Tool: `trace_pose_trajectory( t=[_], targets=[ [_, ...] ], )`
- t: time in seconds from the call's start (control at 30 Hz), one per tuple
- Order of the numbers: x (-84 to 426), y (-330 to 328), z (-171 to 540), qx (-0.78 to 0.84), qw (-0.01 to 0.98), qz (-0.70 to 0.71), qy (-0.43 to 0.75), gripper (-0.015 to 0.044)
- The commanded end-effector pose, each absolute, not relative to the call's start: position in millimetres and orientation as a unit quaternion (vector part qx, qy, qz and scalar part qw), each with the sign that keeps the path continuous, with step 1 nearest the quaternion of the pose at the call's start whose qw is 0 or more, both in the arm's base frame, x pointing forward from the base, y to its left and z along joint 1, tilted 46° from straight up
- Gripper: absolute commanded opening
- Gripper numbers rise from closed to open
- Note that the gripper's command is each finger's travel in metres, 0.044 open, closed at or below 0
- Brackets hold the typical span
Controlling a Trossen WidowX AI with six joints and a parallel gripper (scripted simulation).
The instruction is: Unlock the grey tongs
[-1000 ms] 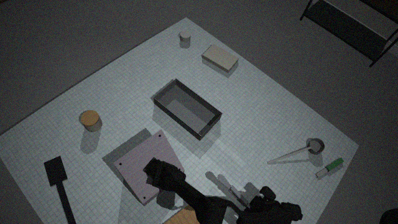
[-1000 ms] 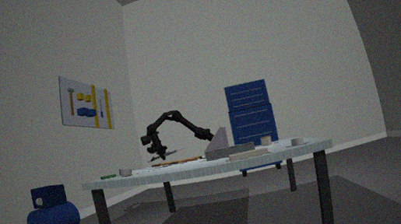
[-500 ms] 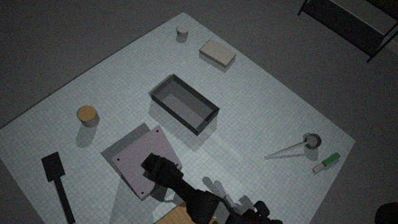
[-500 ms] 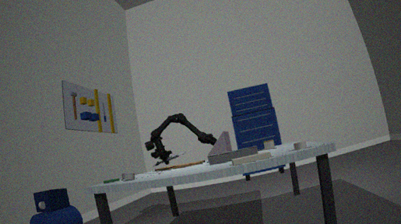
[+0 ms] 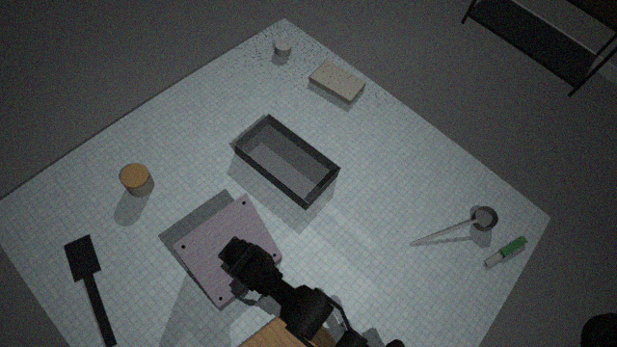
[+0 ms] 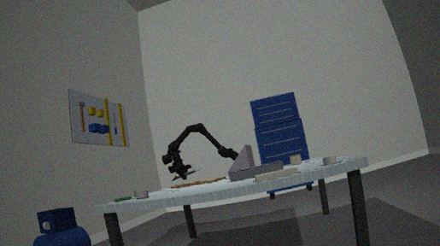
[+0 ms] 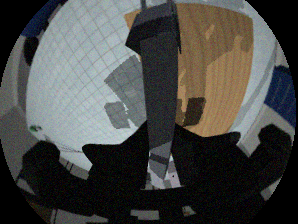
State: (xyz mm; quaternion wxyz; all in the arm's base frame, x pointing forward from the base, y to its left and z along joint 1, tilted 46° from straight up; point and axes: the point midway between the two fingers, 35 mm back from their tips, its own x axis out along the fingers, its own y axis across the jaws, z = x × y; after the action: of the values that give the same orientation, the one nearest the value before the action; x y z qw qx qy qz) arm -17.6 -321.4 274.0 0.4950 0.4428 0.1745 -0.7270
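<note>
My gripper [image 6: 184, 176] [image 7: 156, 121] is shut on the grey tongs [image 6: 195, 171] [image 7: 160, 85], held in the air above the table. In the wrist view the tongs run as one dark grey bar between the fingers; whether their arms are locked cannot be told. In the exterior view they are slightly tilted. The wooden board [image 5: 269, 336] [image 6: 198, 182] [image 7: 238, 75] lies below, to the right of the tongs in the wrist view. The top view shows only its corner, with the arm over it. The roasting tin [image 5: 270, 176] [image 6: 254, 172] stands mid-table with no tongs across it.
A raised pink panel [image 5: 217, 241] [image 6: 243, 159] stands beside the tin, under the arm's base. A black spatula [image 5: 98, 308] and an orange-lidded jar [image 5: 135, 175] are at the left in the top view. A ladle [image 5: 443, 232] and a green-handled tool [image 5: 514, 246] lie at the right, a beige block [image 5: 337, 80] at the back.
</note>
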Motion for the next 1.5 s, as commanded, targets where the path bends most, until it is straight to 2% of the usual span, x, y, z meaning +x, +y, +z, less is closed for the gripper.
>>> trace_pose_trajectory(
  t=[0.0,0.93,1.47],
  targets=[
    [-33,-316,282,0.446,0.494,-0.730,0.152,-0.0150],
    [-123,-263,323,0.439,0.465,-0.769,0.013,-0.0150],
    [-126,-265,329,0.389,0.475,-0.789,0.016,-0.0150]
  ],
)
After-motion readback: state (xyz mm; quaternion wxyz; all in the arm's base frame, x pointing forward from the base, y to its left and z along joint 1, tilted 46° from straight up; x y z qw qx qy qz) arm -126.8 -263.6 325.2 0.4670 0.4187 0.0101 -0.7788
